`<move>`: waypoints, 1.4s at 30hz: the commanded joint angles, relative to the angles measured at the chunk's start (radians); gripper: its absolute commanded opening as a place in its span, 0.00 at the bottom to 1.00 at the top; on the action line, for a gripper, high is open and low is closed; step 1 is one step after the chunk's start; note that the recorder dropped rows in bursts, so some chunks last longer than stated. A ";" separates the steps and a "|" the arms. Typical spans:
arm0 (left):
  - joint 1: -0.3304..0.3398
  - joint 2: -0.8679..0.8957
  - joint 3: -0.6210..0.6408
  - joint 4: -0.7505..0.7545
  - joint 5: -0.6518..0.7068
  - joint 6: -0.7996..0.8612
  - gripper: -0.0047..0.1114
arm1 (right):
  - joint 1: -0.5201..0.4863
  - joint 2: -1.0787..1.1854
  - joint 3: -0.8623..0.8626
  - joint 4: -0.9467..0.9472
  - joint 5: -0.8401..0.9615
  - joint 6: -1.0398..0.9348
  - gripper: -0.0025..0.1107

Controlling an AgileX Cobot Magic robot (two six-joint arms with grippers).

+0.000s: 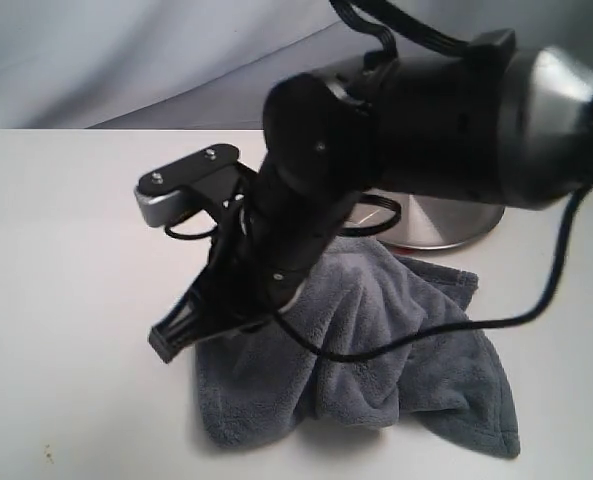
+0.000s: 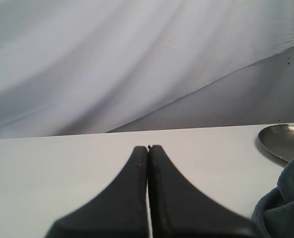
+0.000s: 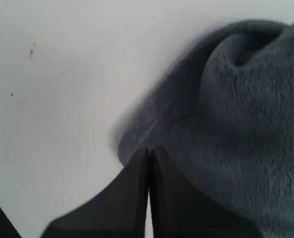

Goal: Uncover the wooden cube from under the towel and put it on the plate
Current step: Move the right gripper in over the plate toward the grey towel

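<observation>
Two grippers, both clenched on nothing.

Right gripper (image 1: pixel 171 340) reaches across from the right of the exterior view. It hangs low at the left edge of the towel (image 1: pixel 396 360), tips out over bare desk (image 1: pixel 56 300). Open desk runs wide to the left and front-left of the towel. The towel's front hem lies near the bottom border of that view. The plate (image 1: pixel 446 222) sits behind the towel at its far edge; the arm covers part of the join, and touching or just apart cannot be told. A black cable (image 1: pixel 536 300) droops from the arm across the towel's top.

Right wrist view adds the close look: jaws pressed together with a hairline slit, tips at the towel's rounded edge (image 3: pixel 236 124), no cloth seen between them. White desk lies open to one side, with a small brown mark (image 3: pixel 31 50) on it.

Only the left wrist view shows the left gripper (image 2: pixel 148 147). Its jaws are flat together above the desk, pointing toward the pale backdrop sheet (image 2: pixel 112 59). A fold of towel and the plate's rim (image 2: pixel 285 139) enter at one side, the plate beyond the towel.

Plate contents: the part seen from the left wrist is bare brushed metal; in the exterior view the arm hides most of it.

Wooden cube: seen in no view. The towel lies humped and folded on the desk.
</observation>
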 commanded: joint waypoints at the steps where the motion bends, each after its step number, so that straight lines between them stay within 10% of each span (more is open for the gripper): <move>1: 0.002 -0.004 0.004 -0.002 -0.011 -0.002 0.04 | -0.036 -0.118 0.155 -0.047 -0.069 0.038 0.02; 20: 0.002 -0.004 0.004 -0.002 -0.011 -0.002 0.04 | -0.416 -0.172 0.244 -0.159 -0.232 0.137 0.02; 42: 0.002 -0.004 0.004 -0.002 -0.011 -0.002 0.04 | -0.146 0.139 -0.209 -0.091 -0.125 0.084 0.02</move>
